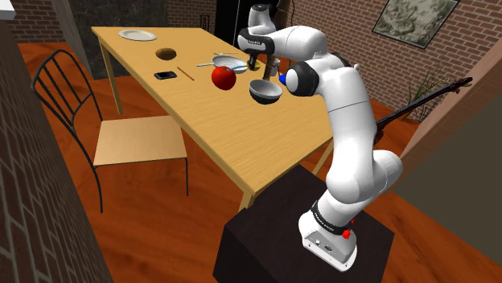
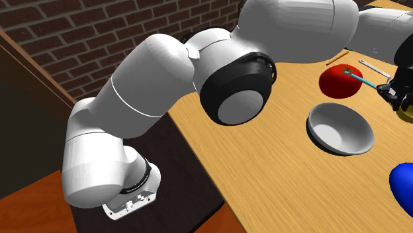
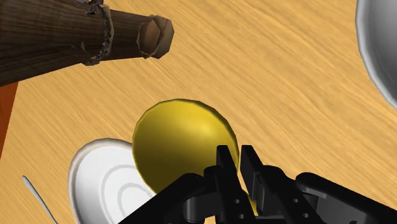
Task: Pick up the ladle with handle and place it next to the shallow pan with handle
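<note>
End effector (image 3: 236,156) clamped on one yellow ladle (image 3: 181,143) — one white shallow pan (image 3: 95,184) just beneath it, one grey bowl (image 3: 382,51) close by on the bench (image 3: 286,83).

a home dining room: wooden table (image 1: 241,141), metal chair (image 1: 138,141), brick wall (image 1: 342,22), framed picture (image 1: 415,19).

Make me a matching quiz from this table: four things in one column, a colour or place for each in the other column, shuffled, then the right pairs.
Things:
1. ladle
2. bowl
3. plate
4. phone

Colour or place:
A. at the table's corner farthest from the stand
B. black
C. yellow scoop, handle in the claw
D. grey, beside the red ball

Pairs: 1-C, 2-D, 3-A, 4-B
</note>
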Available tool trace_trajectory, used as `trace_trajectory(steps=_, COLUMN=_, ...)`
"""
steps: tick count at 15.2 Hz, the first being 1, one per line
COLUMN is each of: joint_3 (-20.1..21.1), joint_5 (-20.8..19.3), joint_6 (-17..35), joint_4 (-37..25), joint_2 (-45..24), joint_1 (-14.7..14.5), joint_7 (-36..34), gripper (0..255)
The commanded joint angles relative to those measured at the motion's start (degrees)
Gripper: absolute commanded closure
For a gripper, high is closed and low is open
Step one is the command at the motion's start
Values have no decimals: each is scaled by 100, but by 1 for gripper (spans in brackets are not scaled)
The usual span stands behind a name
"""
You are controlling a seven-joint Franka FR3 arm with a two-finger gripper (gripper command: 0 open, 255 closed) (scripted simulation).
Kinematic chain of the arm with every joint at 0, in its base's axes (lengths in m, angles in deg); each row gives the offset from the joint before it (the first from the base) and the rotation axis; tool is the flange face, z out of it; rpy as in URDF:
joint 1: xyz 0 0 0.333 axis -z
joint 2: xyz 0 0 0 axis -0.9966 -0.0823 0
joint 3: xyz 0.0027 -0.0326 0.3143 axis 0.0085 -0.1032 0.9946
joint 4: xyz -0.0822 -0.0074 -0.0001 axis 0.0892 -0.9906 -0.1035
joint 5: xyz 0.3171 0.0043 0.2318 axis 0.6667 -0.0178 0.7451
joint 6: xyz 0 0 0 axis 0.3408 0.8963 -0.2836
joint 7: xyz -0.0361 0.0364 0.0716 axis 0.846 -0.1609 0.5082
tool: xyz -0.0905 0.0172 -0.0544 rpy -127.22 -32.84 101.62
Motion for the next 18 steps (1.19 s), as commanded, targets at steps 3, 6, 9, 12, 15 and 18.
trace_trajectory(steps=3, joint_3=-14, joint_5=-33, joint_6=316, joint_4=349, joint_2=20, joint_1=-30, joint_7=-80, gripper=255)
trace_trajectory(steps=6, joint_3=-23, joint_5=-50, joint_6=515, joint_4=519, joint_2=-15, joint_1=-42, joint_7=-130, gripper=255)
trace_trajectory(steps=9, joint_3=-30, joint_5=-66, joint_6=702, joint_4=660, joint_2=-67, joint_1=-50, joint_7=-180, gripper=255)
trace_trajectory(steps=12, joint_3=-37, joint_5=-79, joint_6=865, joint_4=772, joint_2=-124, joint_1=-57, joint_7=-224, gripper=255)
trace_trajectory(steps=15, joint_3=-38, joint_5=-78, joint_6=864, joint_4=768, joint_2=-127, joint_1=-57, joint_7=-224, gripper=255)
trace_trajectory(steps=18, joint_3=-38, joint_5=-78, joint_6=864, joint_4=768, joint_2=-127, joint_1=-57, joint_7=-223, gripper=255)
